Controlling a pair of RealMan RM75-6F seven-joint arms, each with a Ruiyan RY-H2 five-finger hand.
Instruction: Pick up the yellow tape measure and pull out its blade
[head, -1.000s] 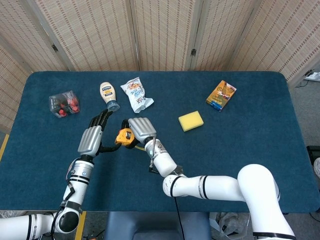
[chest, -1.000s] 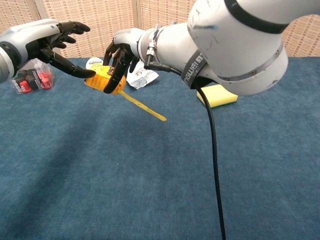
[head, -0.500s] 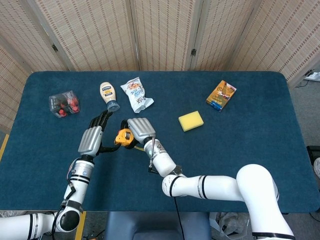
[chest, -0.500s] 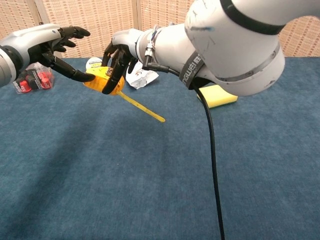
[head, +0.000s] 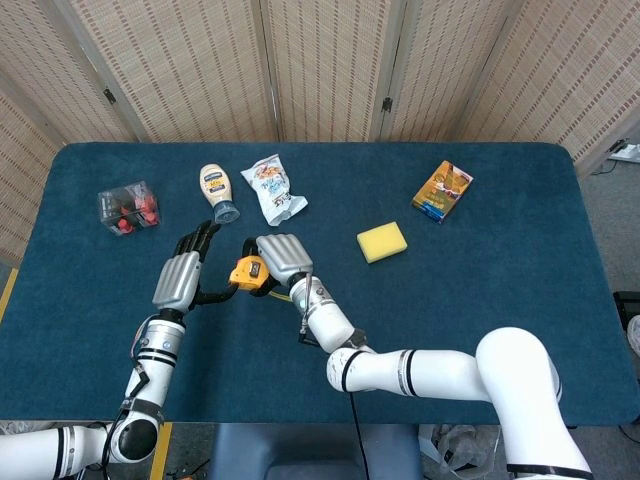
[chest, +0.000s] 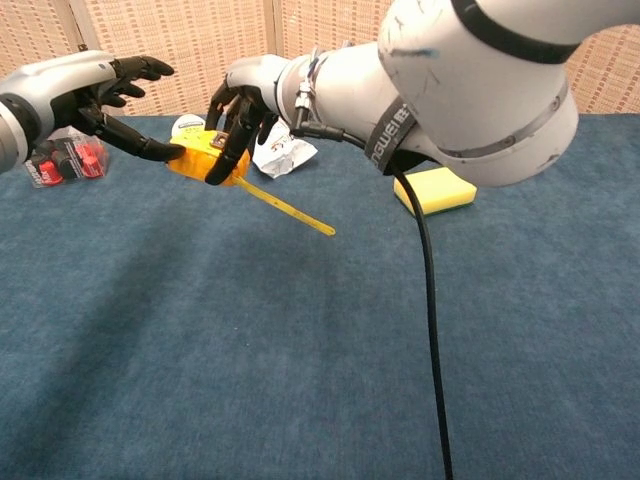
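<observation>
Tape measure (chest: 205, 160) gripped by right robot hand (chest: 238, 110), left robot hand (chest: 95, 100) seemingly touching

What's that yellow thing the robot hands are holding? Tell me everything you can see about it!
It is a yellow tape measure: a chunky, plastic-looking case with dark trim. Its thin yellow blade is already pulled out, slanting down and to the right, its tip free. The case is held up above the blue table. The right hand grips the case from above, and a finger of the left hand touches its other side.
</observation>
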